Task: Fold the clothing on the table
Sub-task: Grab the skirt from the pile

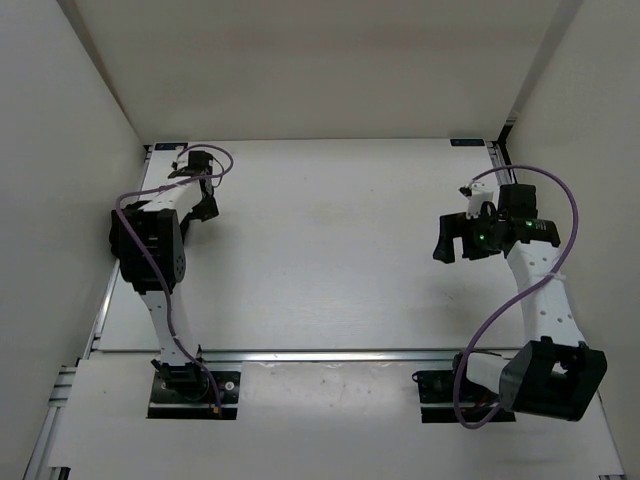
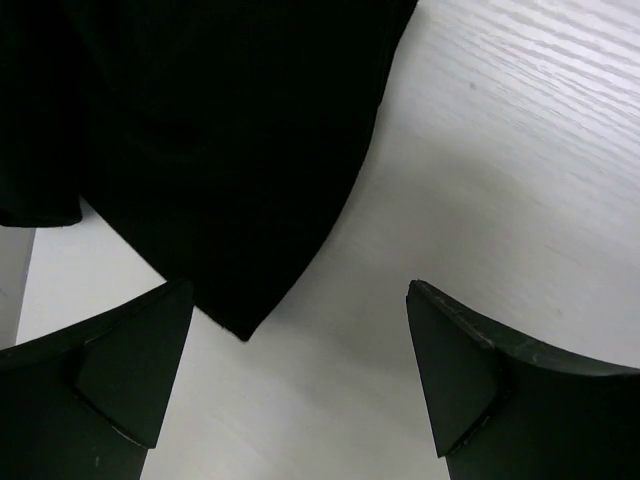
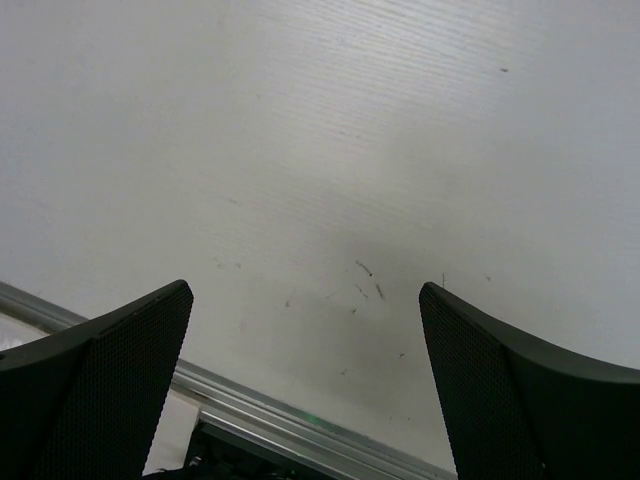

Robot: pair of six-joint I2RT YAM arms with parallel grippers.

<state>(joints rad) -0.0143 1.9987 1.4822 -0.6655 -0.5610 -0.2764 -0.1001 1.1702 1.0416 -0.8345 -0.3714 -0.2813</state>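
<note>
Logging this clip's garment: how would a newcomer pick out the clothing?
Start at the white table in the left wrist view. Just beyond the open left tool, the black clothing fills the upper left, tapering to a point. Its soft surface and hemmed edge set it apart from the hard, angular fingers.

- The top external view hangs above and behind the left arm (image 1: pixel 150 250) and the right arm (image 1: pixel 540 290). It is well back and faces down and forward over the whole tabletop (image 1: pixel 330 250).
- The left wrist view sits very near the tabletop, looking down between the left fingers (image 2: pixel 130 380) at the clothing (image 2: pixel 200 130).
- The right wrist view, higher up, looks down between the right fingers (image 3: pixel 100 400) at the tabletop and the metal rail (image 3: pixel 260 415).
- That rail and the white surface also show in the top view.
</note>
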